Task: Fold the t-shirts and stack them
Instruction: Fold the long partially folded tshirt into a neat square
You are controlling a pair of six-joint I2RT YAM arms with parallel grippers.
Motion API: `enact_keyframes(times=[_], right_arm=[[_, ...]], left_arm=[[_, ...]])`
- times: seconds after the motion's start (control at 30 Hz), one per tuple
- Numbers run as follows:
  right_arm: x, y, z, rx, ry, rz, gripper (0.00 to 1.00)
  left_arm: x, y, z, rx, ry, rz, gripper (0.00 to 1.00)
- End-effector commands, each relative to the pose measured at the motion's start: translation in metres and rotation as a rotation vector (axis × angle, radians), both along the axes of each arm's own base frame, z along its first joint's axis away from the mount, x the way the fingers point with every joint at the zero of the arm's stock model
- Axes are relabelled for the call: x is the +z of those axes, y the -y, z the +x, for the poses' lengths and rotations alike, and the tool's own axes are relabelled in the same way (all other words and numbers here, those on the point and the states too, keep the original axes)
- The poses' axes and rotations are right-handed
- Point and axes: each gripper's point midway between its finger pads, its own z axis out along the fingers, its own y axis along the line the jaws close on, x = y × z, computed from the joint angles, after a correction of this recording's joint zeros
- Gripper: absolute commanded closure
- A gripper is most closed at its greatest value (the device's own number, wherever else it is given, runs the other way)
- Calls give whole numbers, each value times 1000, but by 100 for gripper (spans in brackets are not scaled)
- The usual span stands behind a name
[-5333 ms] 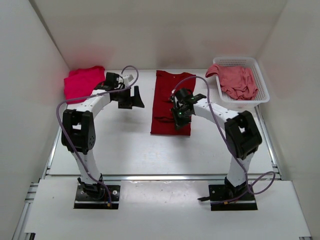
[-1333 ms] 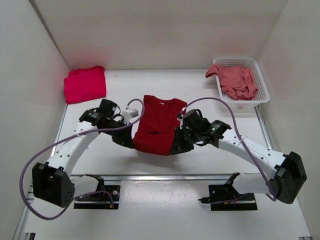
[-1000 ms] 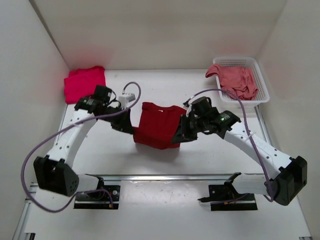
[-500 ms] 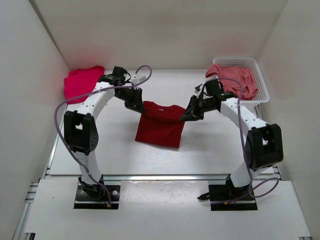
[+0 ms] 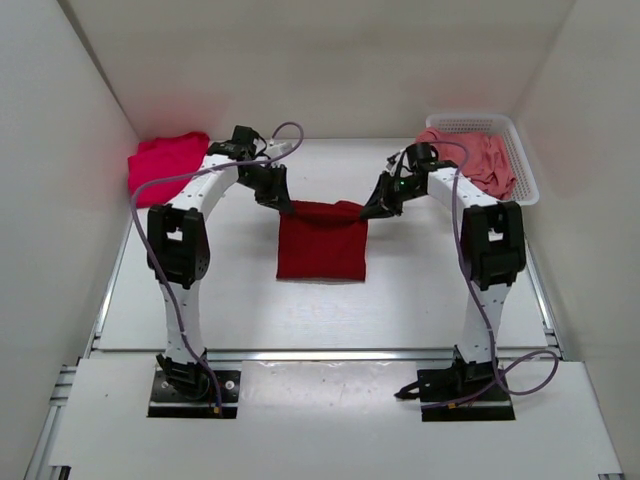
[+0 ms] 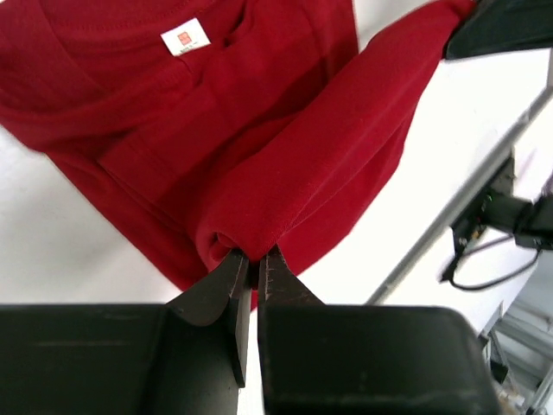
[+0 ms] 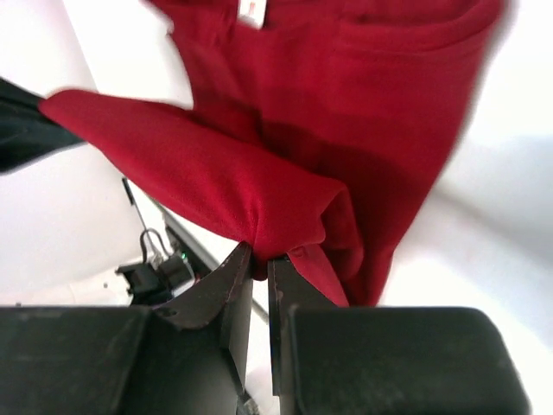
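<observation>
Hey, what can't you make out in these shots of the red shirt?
- Left wrist: print on the white label of the dark crimson t-shirt is too small.
- Right wrist: that shirt runs off the top edge.
- Top view: the right arm hides part of the salmon t-shirt.

A small white neck label (image 6: 185, 36), sewn inside the collar of the dark crimson t-shirt (image 6: 259, 147), carries a red square mark. Its lettering is too small to read in the left wrist view. In the right wrist view the label is cut off at the top edge, its red print blurred. No other writing, brand or number is legible.
</observation>
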Motion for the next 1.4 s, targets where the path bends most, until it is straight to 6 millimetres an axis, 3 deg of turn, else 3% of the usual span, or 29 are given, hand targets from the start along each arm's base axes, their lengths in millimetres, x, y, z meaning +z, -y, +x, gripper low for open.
enact_keyframes(times=[0.0,0.1,0.2,0.3,0.37,0.43,0.47,0.5,0.53,0.57,0.6,0.63,0.67,0.7,0.8,0.87,0.93,0.97,1.0,1.13,1.23,1.37], right_arm=[[0,15,38,-35,74,-42,92],[-1,19,73,-60,126,-77,75],[-6,15,91,-63,143,-90,64],[23,15,122,-67,263,-139,59],[28,11,122,-49,290,-220,58],[26,6,114,-13,302,-280,61],[24,2,110,3,311,-310,68],[21,0,105,29,321,-328,74],[24,-12,98,57,349,-341,88],[20,-18,95,70,360,-344,100],[20,-29,87,90,370,-329,100],[23,-30,86,78,375,-315,100],[13,-33,80,86,351,-303,100],[8,-36,76,72,321,-289,100],[-12,-37,72,76,250,-270,100],[-21,-41,71,96,239,-281,100],[-25,-41,77,100,249,-298,100],[-36,-41,76,102,223,-322,100],[-33,-38,82,88,232,-325,100],[-47,-24,95,35,196,-359,100],[-37,-21,104,15,227,-354,100],[-17,-27,105,29,266,-331,100]], left_arm=[[9,-17,27,79,68,33,100],[-5,-24,41,120,73,66,97],[-22,-34,56,165,75,110,80],[-22,-50,67,208,103,153,66],[-8,-60,76,242,160,174,28],[4,-74,84,298,217,179,1],[25,-80,93,328,296,159,1],[26,-80,96,338,336,137,1],[31,-80,86,336,355,119,2],[60,-72,87,308,450,56,2],[66,-61,74,252,484,30,7],[60,-46,63,187,492,46,12],[56,-33,50,107,505,88,19],[47,-33,45,90,482,119,21],[18,-19,29,54,407,117,58],[2,-18,27,55,372,132,66],[-17,-22,29,51,349,190,61],[-28,-24,32,49,340,217,57],[-42,-25,34,55,325,251,56],[-64,-37,51,88,294,321,50],[-66,-43,68,109,304,363,47],[-44,-51,77,177,318,338,32]])
